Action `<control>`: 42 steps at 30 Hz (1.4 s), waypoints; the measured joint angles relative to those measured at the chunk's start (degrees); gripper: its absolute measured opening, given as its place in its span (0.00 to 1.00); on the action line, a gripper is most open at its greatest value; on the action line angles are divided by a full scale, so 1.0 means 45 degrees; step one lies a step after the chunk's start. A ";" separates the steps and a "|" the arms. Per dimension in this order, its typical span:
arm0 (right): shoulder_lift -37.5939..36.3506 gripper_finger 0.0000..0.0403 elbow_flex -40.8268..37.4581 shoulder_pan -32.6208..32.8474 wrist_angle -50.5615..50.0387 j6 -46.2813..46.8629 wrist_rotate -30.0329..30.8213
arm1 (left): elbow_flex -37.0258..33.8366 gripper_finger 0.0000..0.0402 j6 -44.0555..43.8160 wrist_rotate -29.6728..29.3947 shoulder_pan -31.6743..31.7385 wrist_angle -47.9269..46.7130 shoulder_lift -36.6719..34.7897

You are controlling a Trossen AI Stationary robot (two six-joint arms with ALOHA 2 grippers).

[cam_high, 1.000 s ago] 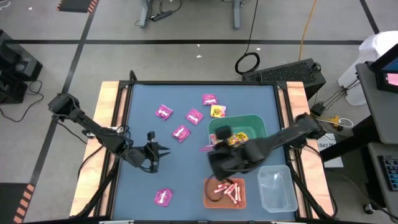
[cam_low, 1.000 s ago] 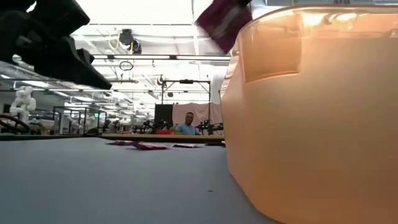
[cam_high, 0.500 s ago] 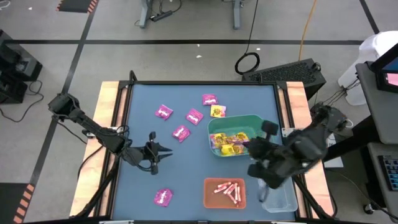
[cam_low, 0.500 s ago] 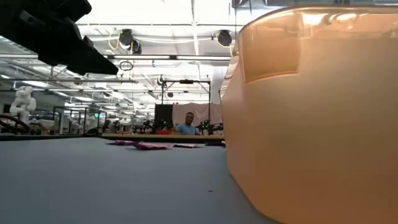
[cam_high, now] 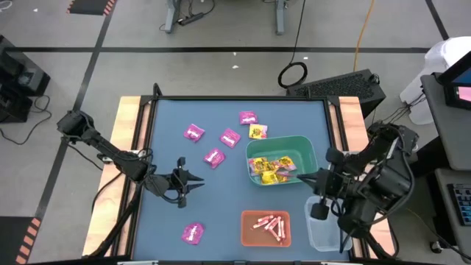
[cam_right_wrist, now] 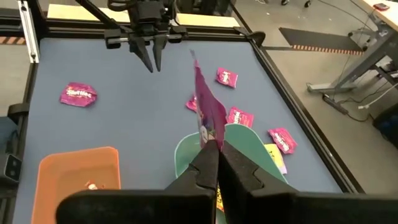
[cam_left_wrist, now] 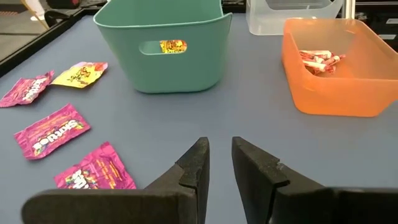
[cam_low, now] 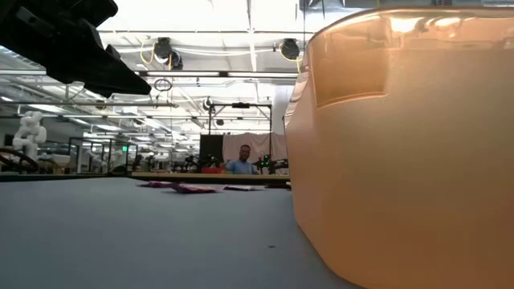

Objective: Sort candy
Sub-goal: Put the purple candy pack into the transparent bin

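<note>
The right pincer [cam_right_wrist: 212, 149] is holding a magenta packet [cam_right_wrist: 208, 115] by its lower edge, jaws clamped tight on it, with the wrapper standing up past the fingertips. In the overhead picture this arm is hanging at the lower right, over the clear bin [cam_high: 327, 234], which is sitting just right of the orange bin [cam_high: 247, 237] and below the green bin [cam_high: 310, 144].

The step in hand looks like dropping the packet into the clear bin. To do it well, the pincer should be centring over the bin's open mouth and coming down inside the rim before letting go, since a light wrapper released high may be fluttering sideways. The packet may also be clinging to one finger, so opening fully would help.

The left pincer [cam_high: 193, 180] is waiting left of centre, jaws only narrowly parted and holding nothing.

For room: the three bins are crowding the lower right, and the clear bin is lying close to the table's right rim, so any swing outward is risking the edge. The open middle of the table is offering the freest path back to the loose magenta packets [cam_high: 214, 157] at upper centre, the yellow packet [cam_high: 258, 132] beside them, and a lone magenta packet [cam_high: 193, 232] at lower left.
</note>
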 joint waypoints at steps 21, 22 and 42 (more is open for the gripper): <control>0.0083 0.00 0.0000 0.1184 -0.0111 -0.4513 -0.0124 | 0.0000 0.19 -0.0005 0.0005 0.0006 0.0017 0.0000; 0.0083 0.00 0.0000 0.1242 -0.0126 -0.4763 -0.0150 | 0.0000 0.19 -0.0005 0.0005 0.0010 0.0035 0.0000; 0.0083 0.00 -0.0423 0.1486 -0.0276 -0.1108 -0.5390 | 0.0000 0.19 -0.0697 0.0268 0.0010 0.0717 0.0091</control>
